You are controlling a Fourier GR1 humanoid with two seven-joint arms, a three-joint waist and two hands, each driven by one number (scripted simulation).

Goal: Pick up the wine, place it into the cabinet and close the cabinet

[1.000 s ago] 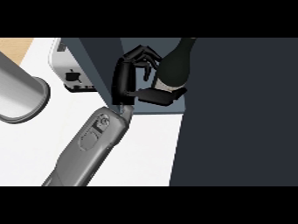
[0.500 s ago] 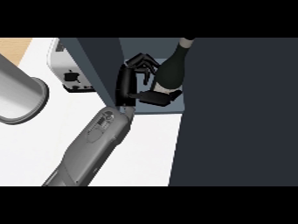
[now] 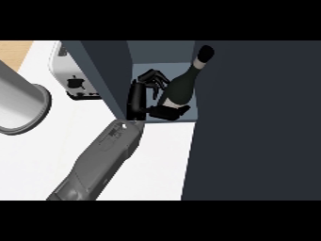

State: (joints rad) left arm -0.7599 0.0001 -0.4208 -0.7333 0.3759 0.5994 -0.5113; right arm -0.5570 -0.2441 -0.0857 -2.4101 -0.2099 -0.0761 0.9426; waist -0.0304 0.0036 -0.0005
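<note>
**Wine bottle inside the cabinet, one robot hand at its side**

While one grey forearm (image 3: pixel 100 162) slants up from the lower edge, its black robot hand (image 3: pixel 143 96) sits inside the open cabinet (image 3: pixel 164 52), fingers (image 3: pixel 154 77) curled beside the wine bottle (image 3: pixel 180 87) and thumb (image 3: pixel 168 112) reaching under its base. One bottle, dark, neck tilted up to the right, held in the robot hand at the cabinet's grey compartment. To the right, one big dark panel (image 3: pixel 267 122), probably the cabinet door. Out left on the white counter (image 3: pixel 37 164): one toaster (image 3: pixel 76 77) and one large grey cylinder (image 3: pixel 10 101) at the frame's edge.
</note>
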